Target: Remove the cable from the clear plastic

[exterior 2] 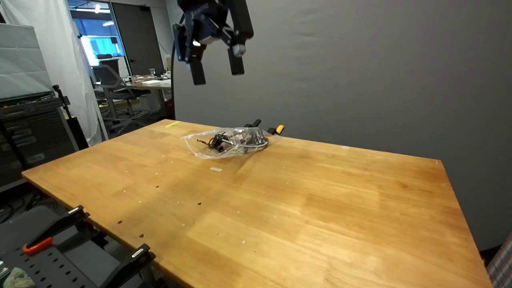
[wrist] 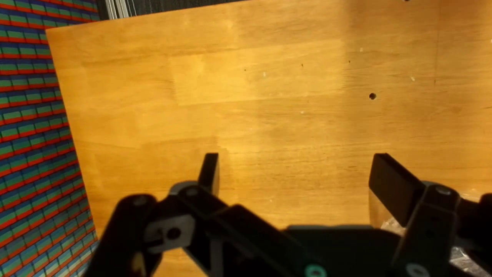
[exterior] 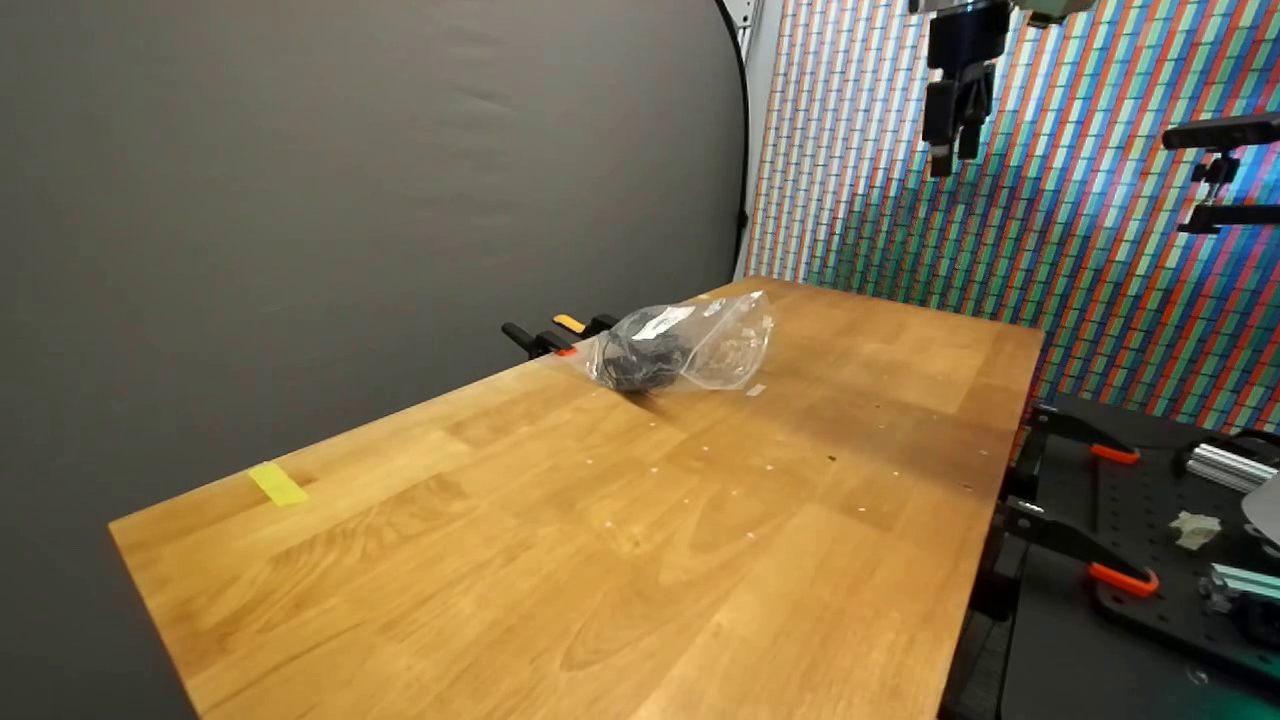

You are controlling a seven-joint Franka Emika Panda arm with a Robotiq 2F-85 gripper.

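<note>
Near 12 o'clock on the surface [exterior 2: 340,224] in both exterior views: clear plastic bag [exterior: 730,348], lying close to the long edge by the grey backdrop [exterior 2: 340,72]. Cable [exterior 2: 218,142] is inside it, bunched up. In an exterior view its black part sits toward the bag's 9 o'clock end; a pale loop [exterior 2: 260,147] shows toward 3, can't tell if same cable. Glare blurs the rest.

Tool [exterior 2: 218,74]: released, fingers [exterior 2: 237,66] spread wide with a bare gap between, pointing down. Hangs high above the surface, well apart from the bag, about 12 o'clock from it in an exterior view.

Wrist view: fingers reach in from 6 o'clock over the surface. Crinkled bag film [wrist: 465,263] shows at 4 o'clock, partly hidden behind a finger. Multicoloured panel [wrist: 34,154] at 9, dark hole [wrist: 372,96] in the surface at 2.

Around the bag: yellow-tipped clamp [exterior 2: 279,129] just behind it at the edge, 2 o'clock in an exterior view. Pale strip [exterior 2: 216,169] on the surface just beside the bag, at 7 there. Yellow tape [exterior: 278,483] by the same long edge, well apart from the bag, 8 o'clock from it in an exterior view. Orange-padded clamps [exterior: 1080,545] along the opposite edge, 4 o'clock in that view.
</note>
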